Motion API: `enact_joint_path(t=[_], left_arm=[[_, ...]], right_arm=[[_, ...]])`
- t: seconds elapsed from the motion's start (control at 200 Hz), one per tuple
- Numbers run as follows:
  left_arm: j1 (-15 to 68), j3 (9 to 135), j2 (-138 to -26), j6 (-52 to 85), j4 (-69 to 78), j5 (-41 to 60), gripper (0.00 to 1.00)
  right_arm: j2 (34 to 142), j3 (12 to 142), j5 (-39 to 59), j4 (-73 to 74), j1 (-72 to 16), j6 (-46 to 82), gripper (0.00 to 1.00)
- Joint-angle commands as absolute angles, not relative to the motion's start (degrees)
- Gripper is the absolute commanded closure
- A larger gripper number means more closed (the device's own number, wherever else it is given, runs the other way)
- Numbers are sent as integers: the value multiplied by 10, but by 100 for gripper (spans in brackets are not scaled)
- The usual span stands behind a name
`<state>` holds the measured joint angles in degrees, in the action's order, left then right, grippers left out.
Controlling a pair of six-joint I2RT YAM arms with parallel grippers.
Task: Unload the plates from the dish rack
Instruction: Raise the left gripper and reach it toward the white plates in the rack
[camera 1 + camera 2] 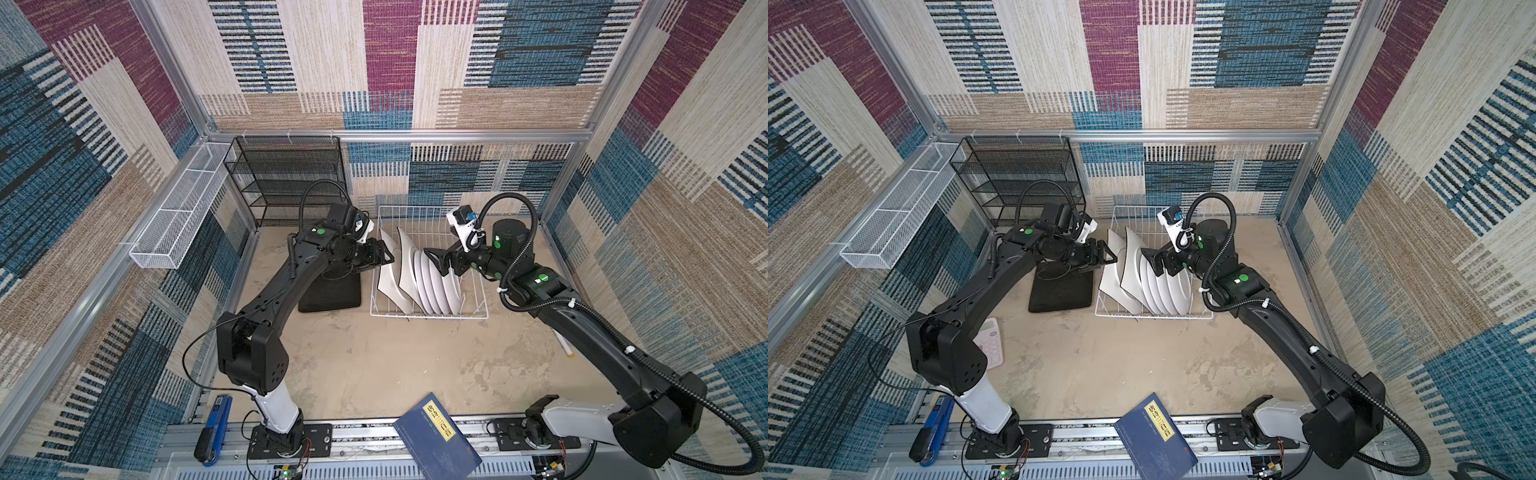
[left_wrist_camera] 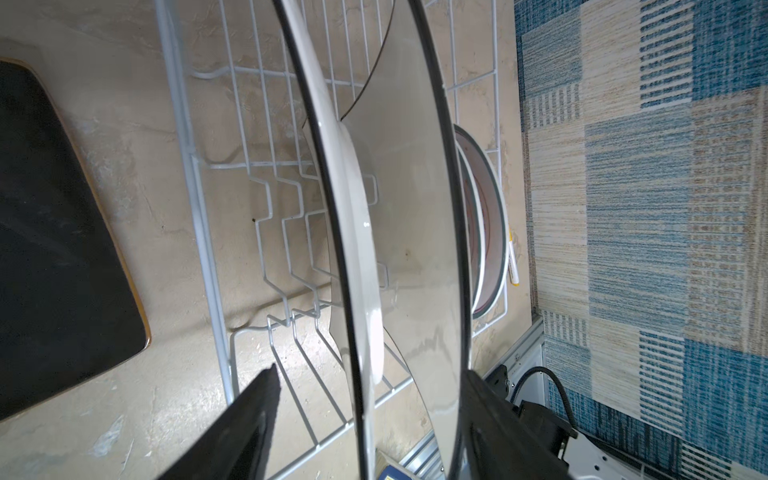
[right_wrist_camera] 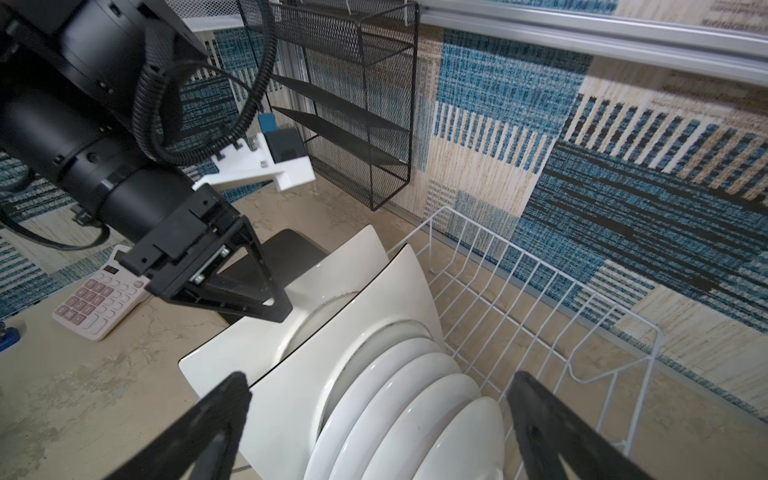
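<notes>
Mottled beige tabletop [image 1: 374, 365]: mid-frame, the white wire dish rack [image 1: 469, 316] holds black-edged square white plates [image 1: 388, 286] and round white plates [image 1: 436, 291]. Left gripper [image 1: 390, 255], jaws apart, straddles a square plate's rim; right gripper [image 1: 434, 262] gapes empty. Grasp pending: likely next, clamp one rim and lift clear of the tines.

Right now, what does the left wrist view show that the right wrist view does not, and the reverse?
Only the left wrist view: the red-banded faces of the small round white plates and a white-and-yellow pen on the table outside the white wire dish rack. Only the right wrist view: a white calculator with pink keys, the black mesh shelf unit and the round plates' plain white backs. Both: that rack and the two large square white plates with black edges standing in it.
</notes>
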<state>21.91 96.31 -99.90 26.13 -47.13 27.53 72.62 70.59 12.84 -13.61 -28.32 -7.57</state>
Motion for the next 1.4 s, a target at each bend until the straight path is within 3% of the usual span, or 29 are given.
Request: enact_joint_path(t=[0.0,0.876,1.172,1.397], left_arm=[[220,977,-1013,272,-487,262,32],[251,1007,-1074,297,-486,219,59],[252,1006,-1084,303,-486,229,77],[253,999,-1085,311,-476,237,84]], right_arm=[[735,723,122,-126,-284,-79,1],[740,703,129,-126,-283,-81,1],[737,687,122,-120,-283,-83,1],[733,685,113,-123,-284,-84,1]])
